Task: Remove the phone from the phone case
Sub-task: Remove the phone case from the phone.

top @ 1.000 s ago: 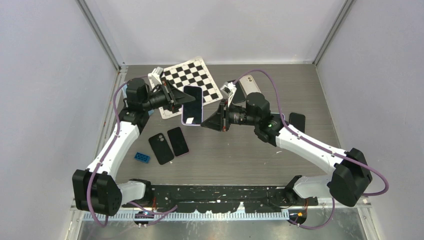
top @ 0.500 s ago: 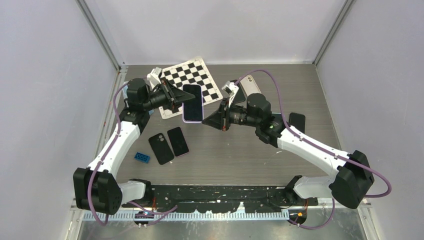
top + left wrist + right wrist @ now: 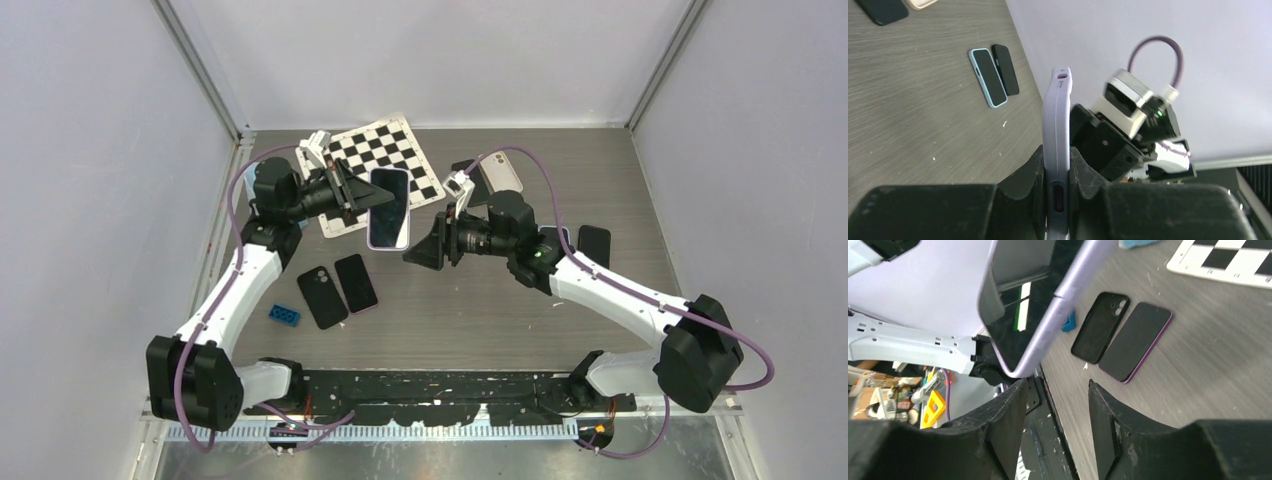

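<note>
Phone in lilac case [image 3: 388, 208], just one aloft: my left pincer [image 3: 1057, 161] is clamping it, my right pincer [image 3: 1055, 390] is gaping empty.

Surface [image 3: 480, 310]: grey wood-grain; we see everything below lying flat on it.
Checkerboard [image 3: 385, 150]: a black-and-white printed sheet at the far side, left of centre.
Blue brick [image 3: 283, 315]: a small toy block near the left edge.
Black case [image 3: 321, 297]: empty, just right of the brick.
Purple-edged phone [image 3: 356, 283]: dark face up, right beside the black case.
Pale phone [image 3: 503, 170]: at the far side, right of centre.
Black phone [image 3: 594, 243]: on the right; in the left wrist view we find a light-blue phone [image 3: 988, 77] alongside it.
</note>
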Motion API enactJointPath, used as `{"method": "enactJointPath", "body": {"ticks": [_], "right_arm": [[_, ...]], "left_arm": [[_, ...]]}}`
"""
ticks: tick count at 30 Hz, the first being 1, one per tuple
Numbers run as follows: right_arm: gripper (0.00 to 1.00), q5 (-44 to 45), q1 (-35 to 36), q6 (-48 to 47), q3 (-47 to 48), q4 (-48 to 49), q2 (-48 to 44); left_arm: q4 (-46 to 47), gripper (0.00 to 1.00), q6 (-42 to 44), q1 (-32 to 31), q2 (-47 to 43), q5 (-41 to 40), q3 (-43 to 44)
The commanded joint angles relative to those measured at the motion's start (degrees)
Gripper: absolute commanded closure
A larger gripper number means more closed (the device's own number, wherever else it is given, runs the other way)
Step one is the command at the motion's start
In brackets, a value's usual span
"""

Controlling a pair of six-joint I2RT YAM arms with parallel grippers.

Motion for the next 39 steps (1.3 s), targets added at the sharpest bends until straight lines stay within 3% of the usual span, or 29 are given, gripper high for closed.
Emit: {"method": "enactJointPath", "body": {"ticks": [1, 7, 15, 24, 34, 39], "right_arm": [[0.45, -5.7, -1.3, 4.9, -1.5, 4.0, -0.3], [0.42, -11.6, -1.3, 8.4, -2.1, 10.9, 0.0], [0.34, -18.3, -1.3, 7.9, -1.7, 12.3, -0.2], [0.32, -16.9, -1.2, 10.0, -1.1, 15.1, 0.5], [0.78, -16.3, 0.3, 9.1, 0.9, 15.1, 3.3], [0.93, -10.9, 0.5, 5.1, 3.0, 8.4, 3.5]], "left_arm": [[7.1, 1.0, 4.1, -0.6, -3.6, 7.3, 3.0], [9.4, 1.0, 6.9, -0.6, -6.5, 8.9, 0.8], [10.9, 1.0, 7.1, -0.6, -7.1, 9.8, -0.2], [13.2, 1.0, 5.7, -1.0, -6.9, 10.0, -1.0], [16.6, 1.0, 0.8, -1.6, -5.1, 9.8, -1.0], [19.5, 1.0, -3.5, -3.1, -2.9, 9.2, -0.9]]}}
